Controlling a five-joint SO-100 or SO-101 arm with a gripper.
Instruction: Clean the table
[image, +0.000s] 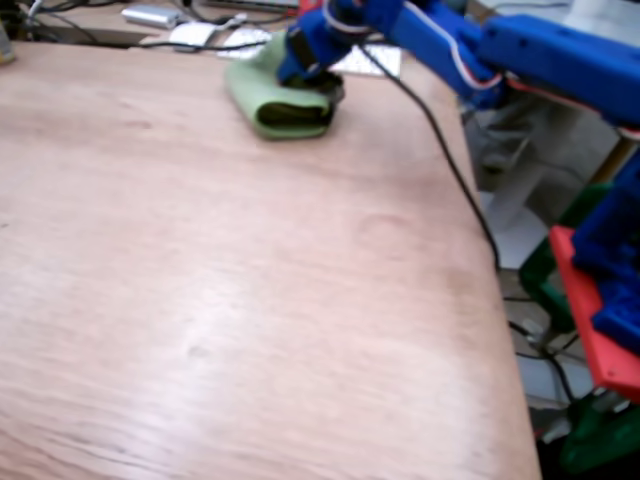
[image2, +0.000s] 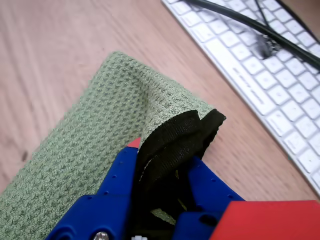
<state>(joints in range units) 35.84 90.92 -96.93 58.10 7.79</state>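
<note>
Green waffle-weave cloth (image: 270, 95) lies folded at the far end of the table (image: 250, 300) in the fixed view, directly under the gripper (image: 318, 88), which is closed on its dark-backed edge. The wrist view shows the blue jaws pinching a raised fold of that edge (image2: 175, 145), with the rest of the cloth spread flat towards the lower left. The cloth's long axis runs away from the keyboard (image2: 260, 80), which sits just beside it with black cables (image2: 240, 20) across the keys. Most of the bare wood lies on the near side of the fixed view, so wiping would likely mean dragging the cloth that way. No containers are in sight.
</note>
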